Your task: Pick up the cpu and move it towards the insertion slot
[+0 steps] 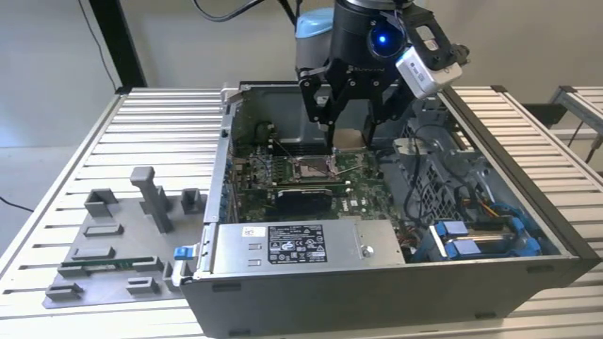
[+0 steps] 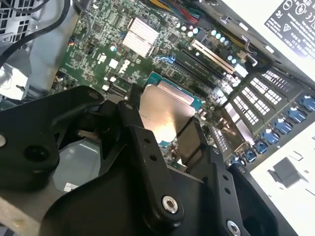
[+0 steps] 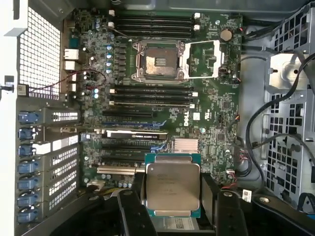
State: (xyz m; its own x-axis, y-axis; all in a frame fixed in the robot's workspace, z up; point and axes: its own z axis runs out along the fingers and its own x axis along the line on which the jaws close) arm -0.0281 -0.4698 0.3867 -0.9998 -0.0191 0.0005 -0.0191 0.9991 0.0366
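Observation:
My gripper (image 1: 349, 141) is shut on the cpu (image 1: 349, 138), a flat square chip with a silvery top. It hangs inside the open computer case, above the green motherboard (image 1: 358, 194). In both wrist views the black fingers (image 3: 134, 209) press on two opposite edges of the cpu (image 3: 172, 184) (image 2: 165, 115). The insertion slot (image 1: 311, 167) (image 3: 158, 60) is a metal-framed square socket with its retention frame (image 3: 204, 59) swung open. In the exterior view it lies below the chip and towards that view's left.
The case walls (image 1: 509, 162) ring the board. A silver power supply (image 1: 301, 244) fills the case's near side, with blue drive caddies (image 1: 471, 240) and cables (image 1: 443, 183) on the exterior view's right. On the slatted table, a grey fixture (image 1: 113, 247) holds a green memory stick (image 1: 104, 265).

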